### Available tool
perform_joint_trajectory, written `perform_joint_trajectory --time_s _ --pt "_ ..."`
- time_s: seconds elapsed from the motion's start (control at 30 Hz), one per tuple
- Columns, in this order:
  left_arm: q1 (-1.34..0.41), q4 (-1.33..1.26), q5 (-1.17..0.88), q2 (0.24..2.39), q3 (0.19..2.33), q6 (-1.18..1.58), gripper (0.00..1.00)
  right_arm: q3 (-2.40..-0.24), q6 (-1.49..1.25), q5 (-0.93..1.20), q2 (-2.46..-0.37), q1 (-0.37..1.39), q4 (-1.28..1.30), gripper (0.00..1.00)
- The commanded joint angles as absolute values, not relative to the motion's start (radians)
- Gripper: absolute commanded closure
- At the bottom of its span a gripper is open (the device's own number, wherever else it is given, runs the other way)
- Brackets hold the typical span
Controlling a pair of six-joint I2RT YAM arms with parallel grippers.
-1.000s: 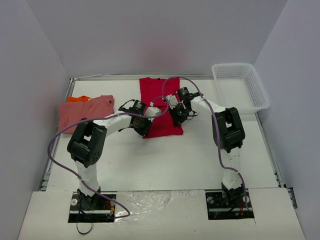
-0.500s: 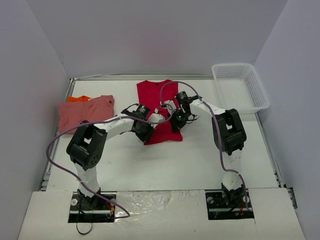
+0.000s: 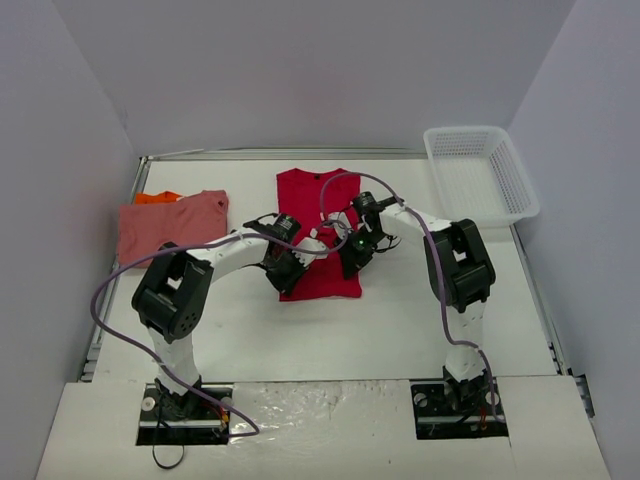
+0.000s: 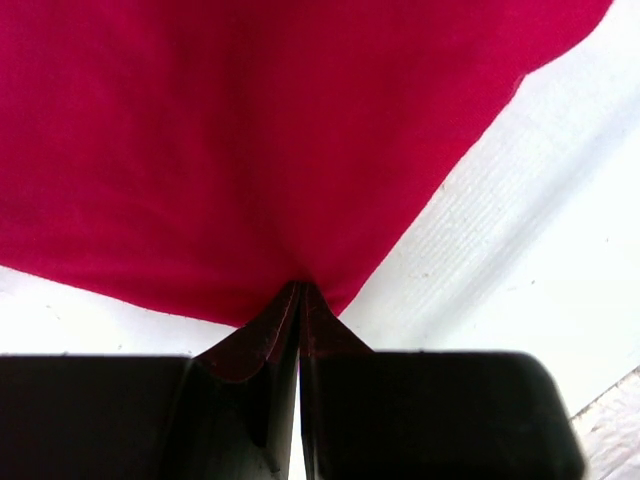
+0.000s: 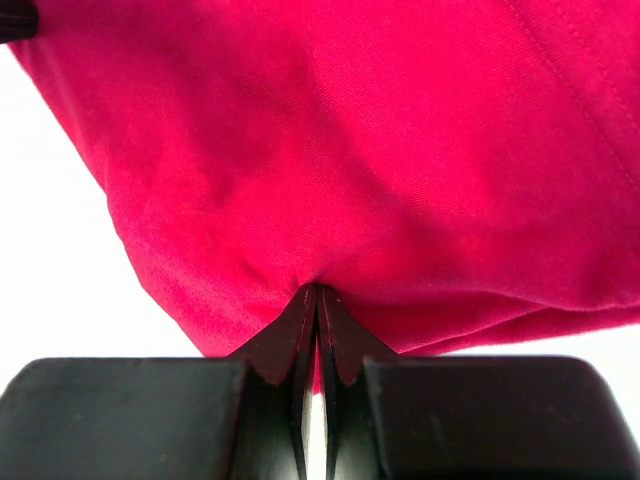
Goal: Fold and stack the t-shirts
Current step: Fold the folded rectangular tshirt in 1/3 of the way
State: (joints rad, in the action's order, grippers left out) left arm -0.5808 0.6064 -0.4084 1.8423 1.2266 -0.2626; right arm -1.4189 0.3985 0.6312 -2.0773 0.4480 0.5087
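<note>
The bright red soft cloth t-shirt (image 3: 318, 215) lies mostly flat in the middle of the white surface (image 3: 330, 330), collar towards the far wall. The left end effector (image 3: 284, 272) is clamped on its near left corner and the right end effector (image 3: 354, 256) on its near right corner. Both wrist views show the jaws pressed together with a pinch of red fabric drawn into a small peak between them.

The step in hand looks like pulling the whole shirt towards the near edge of the surface to straighten it. To do it well, both arms should probably pull together, staying low and travelling at an even pace with the hem taut between them, so the shirt lies straight. They should let go only once the hem lies flat.

A purple cable (image 3: 345, 176) from the right arm loops over the far part of the shirt and could snag or drag the cloth. At the left edge a salmon pink folded t-shirt (image 3: 170, 225) lies on an orange t-shirt (image 3: 158, 197), of which only a sliver shows, well apart from the red one. A white plastic mesh basket (image 3: 480, 170) sits at the far right corner, out of the way.
</note>
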Motion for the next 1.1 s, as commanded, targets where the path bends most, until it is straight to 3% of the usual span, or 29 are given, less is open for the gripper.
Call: perform_joint_trajectory --time_s 0.0,0.37,0.47,0.6,0.67,1.07 --pt "-0.603 0.701 -0.39 1.795 1.216 -0.304 0.98 -1.301 0.442 0.535 -2.174 0.482 0.701 1.0" --pt "-0.601 0.704 -0.367 1.729 1.256 -0.33 0.98 -1.368 0.456 0.543 -2.164 0.48 0.765 1.0" --pt "-0.589 0.707 -0.356 1.698 1.319 -0.342 0.89 -1.462 0.471 0.535 -2.164 0.471 0.805 1.0" --pt "-0.58 0.695 -0.339 1.669 1.396 -0.351 0.87 -1.578 0.485 0.517 -2.167 0.445 0.86 1.0" --pt "-0.578 0.689 -0.318 1.651 1.419 -0.356 0.8 -1.644 0.488 0.489 -2.177 0.431 0.885 1.0" --pt "-0.586 0.67 -0.273 1.508 1.352 -0.446 0.73 -1.796 0.531 0.578 -2.125 0.382 0.968 0.99"
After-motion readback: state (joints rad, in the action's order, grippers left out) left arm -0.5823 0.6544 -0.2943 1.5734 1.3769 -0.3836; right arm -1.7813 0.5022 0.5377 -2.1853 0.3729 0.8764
